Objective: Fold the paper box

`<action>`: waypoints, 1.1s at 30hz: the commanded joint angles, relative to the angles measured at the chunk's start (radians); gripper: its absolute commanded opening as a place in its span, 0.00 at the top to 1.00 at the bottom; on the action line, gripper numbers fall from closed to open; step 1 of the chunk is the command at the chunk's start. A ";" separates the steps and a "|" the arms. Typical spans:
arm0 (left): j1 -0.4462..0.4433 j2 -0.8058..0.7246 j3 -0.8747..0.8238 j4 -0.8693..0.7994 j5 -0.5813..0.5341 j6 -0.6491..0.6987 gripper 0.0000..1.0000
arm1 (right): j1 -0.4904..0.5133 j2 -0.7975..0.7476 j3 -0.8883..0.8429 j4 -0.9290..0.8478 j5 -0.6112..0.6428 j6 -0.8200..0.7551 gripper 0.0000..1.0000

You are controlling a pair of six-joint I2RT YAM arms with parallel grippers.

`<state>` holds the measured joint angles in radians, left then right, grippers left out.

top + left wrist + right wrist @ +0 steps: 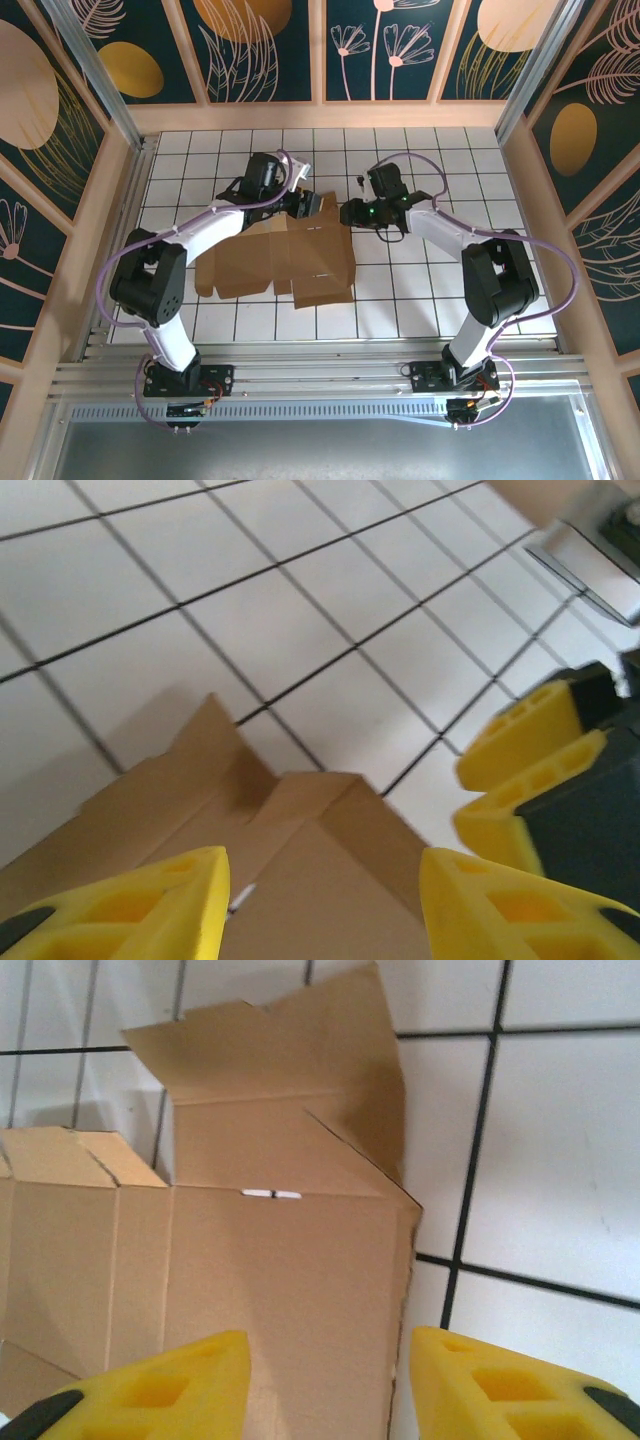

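The yellow fingers (150, 1390) of the right gripper (330, 1375) sit closest to its wrist lens. They are spread apart with nothing pinched; brown card lies beyond the gap, not in it. The left gripper (322, 905) is likewise spread over a corner of the card, gripping nothing.

From above, the white tiled table (430, 290) carries the paper box (290, 262) just left of centre. It is a mostly flat die-cut sheet, partly lifted at its twelve o'clock end. The two grippers stand close together at that end, the left at about eleven o'clock of the sheet and the right at about one.

The step in hand looks like standing up that far end. In the right wrist view the end flap (270, 1050) tilts up at twelve o'clock, beyond a small pale slot (271, 1194). To do it well, I would have one gripper pin the flat panel just short of the crease while the other takes the flap by its free edge. The fold should then follow the scored line — slowly, since thin card tends to buckle off-crease or slide on smooth tile.
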<state>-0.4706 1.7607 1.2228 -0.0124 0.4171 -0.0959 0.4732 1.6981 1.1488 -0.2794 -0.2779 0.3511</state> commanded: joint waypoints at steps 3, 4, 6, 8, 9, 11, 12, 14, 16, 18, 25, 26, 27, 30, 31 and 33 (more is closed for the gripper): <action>0.002 -0.061 0.053 -0.203 -0.280 0.214 0.48 | 0.018 0.012 -0.093 0.070 0.002 0.085 0.52; 0.003 -0.055 0.064 -0.224 -0.291 0.225 0.48 | 0.031 0.016 -0.110 0.086 0.001 0.097 0.52; 0.007 -0.053 0.072 -0.241 -0.302 0.216 0.48 | 0.056 0.027 -0.123 0.094 0.017 0.107 0.51; 0.007 -0.053 0.065 -0.230 -0.296 0.192 0.48 | 0.068 0.043 -0.130 0.097 0.030 0.109 0.51; 0.007 -0.053 0.058 -0.219 -0.293 0.180 0.48 | 0.068 0.051 -0.128 0.095 0.041 0.108 0.52; 0.008 -0.062 0.037 -0.183 -0.288 0.157 0.49 | 0.092 0.072 -0.116 0.088 0.080 0.096 0.57; 0.009 -0.069 0.023 -0.159 -0.282 0.141 0.49 | 0.092 0.085 -0.106 0.081 0.105 0.087 0.61; 0.009 -0.090 -0.005 -0.111 -0.266 0.114 0.49 | 0.097 0.101 -0.086 0.058 0.172 0.068 0.72; 0.010 -0.112 -0.032 -0.069 -0.267 0.088 0.49 | 0.106 0.112 -0.063 0.028 0.250 0.029 0.83; 0.012 -0.126 -0.050 -0.044 -0.272 0.071 0.49 | 0.111 0.115 -0.036 -0.010 0.298 -0.024 0.95; 0.021 -0.162 -0.106 0.102 -0.250 0.011 0.49 | 0.154 0.035 0.104 -0.172 0.771 -0.453 1.00; 0.021 -0.164 -0.116 0.136 -0.232 0.007 0.49 | 0.159 0.017 0.103 -0.162 0.835 -0.548 1.00; 0.021 -0.167 -0.127 0.171 -0.214 -0.001 0.49 | 0.160 -0.002 0.095 -0.145 0.891 -0.662 1.00; 0.021 -0.166 -0.168 0.282 -0.188 0.020 0.49 | 0.157 -0.049 0.049 -0.055 1.032 -0.985 1.00; 0.021 -0.165 -0.181 0.311 -0.188 0.031 0.49 | 0.153 -0.069 0.021 0.001 1.066 -1.104 1.00; 0.024 -0.162 -0.206 0.367 -0.171 0.046 0.49 | 0.143 -0.113 -0.019 0.118 1.112 -1.289 1.00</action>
<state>-0.4519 1.6165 1.0496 0.2073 0.2016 -0.0635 0.6273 1.6493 1.1767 -0.3012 0.6323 -0.5232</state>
